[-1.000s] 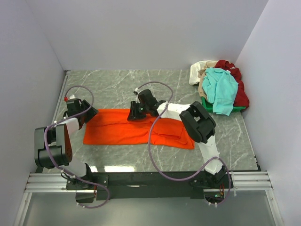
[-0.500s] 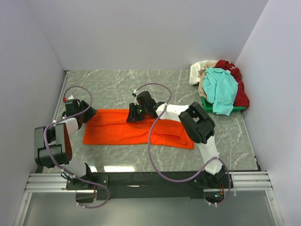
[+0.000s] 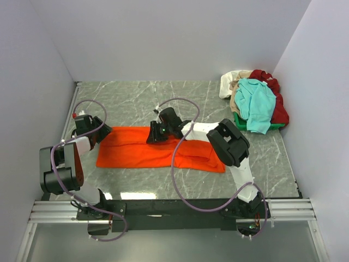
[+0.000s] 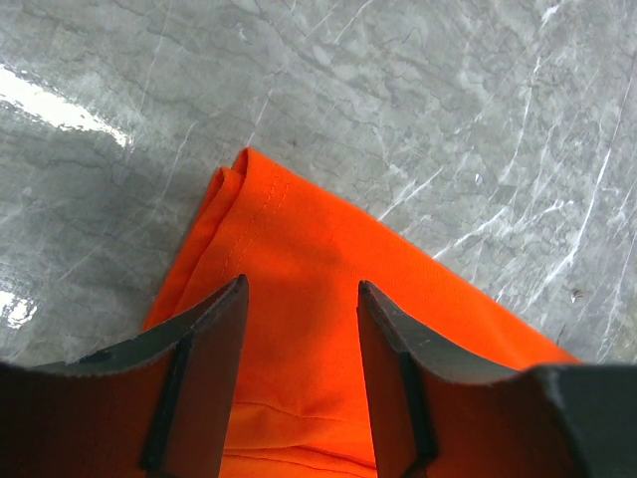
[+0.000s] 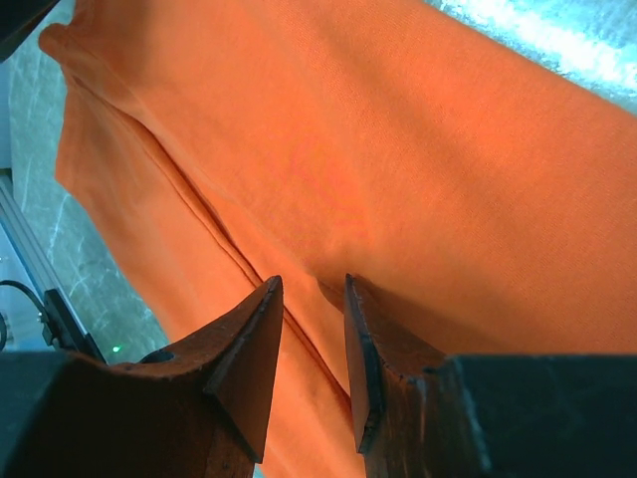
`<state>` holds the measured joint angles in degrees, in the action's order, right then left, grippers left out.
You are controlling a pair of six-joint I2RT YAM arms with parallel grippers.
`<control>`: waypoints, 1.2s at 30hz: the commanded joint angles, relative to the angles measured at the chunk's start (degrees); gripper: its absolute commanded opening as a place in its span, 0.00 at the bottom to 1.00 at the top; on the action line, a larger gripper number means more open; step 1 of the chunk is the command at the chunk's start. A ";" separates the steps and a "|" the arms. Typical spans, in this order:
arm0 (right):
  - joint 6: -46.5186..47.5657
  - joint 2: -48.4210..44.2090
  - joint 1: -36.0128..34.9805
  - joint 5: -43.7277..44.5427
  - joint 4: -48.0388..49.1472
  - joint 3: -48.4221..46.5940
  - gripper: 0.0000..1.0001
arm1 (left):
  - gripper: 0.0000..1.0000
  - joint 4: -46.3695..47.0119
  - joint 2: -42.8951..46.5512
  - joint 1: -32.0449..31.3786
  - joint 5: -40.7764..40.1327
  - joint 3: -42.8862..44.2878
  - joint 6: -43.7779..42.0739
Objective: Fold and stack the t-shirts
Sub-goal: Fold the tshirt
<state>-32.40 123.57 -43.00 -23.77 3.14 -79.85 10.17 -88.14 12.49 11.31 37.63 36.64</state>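
Grey marbled tabletop (image 3: 136, 98) fills the white-walled cell, and the orange t-shirt (image 3: 136, 154) lies across its middle as a long folded band running left to right. The left gripper (image 4: 302, 289) hovers over the band's far left corner, jaws spread with bare cloth showing between them and nothing caught. The right gripper (image 5: 312, 284) is in from the far edge near the middle, jaws apart by a narrower gap, tips down at the cloth with a slight pucker between them (whether any fabric is nipped is hard to say). The risk I see is a mismatched grab: if one side takes only the top layer, the fold would open or skew when lifted, and the left jaws are near enough to the corner to slip off it. The right forearm covers part of the band. No neck label shows. The heap of other shirts (image 3: 256, 101) in the far right corner hides all but an edge of the green tray (image 3: 239, 120), and its count is unclear.
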 commanded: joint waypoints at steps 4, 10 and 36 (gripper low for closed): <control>-0.38 -2.45 -1.03 -0.66 0.73 2.68 0.39 | 0.54 1.87 -0.19 0.43 0.38 -0.27 -0.26; 1.37 -9.28 -0.94 0.65 -1.37 3.65 0.39 | 0.54 0.90 4.72 -0.53 -1.90 -0.36 -0.87; 2.08 -26.91 20.05 17.88 -12.45 28.10 0.40 | 0.54 3.01 -1.69 -22.77 -7.18 -0.27 4.40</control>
<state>-30.87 93.91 -24.75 -6.94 -10.04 -48.86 11.16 -89.73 -10.11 5.87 38.15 40.21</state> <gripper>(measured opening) 0.396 0.539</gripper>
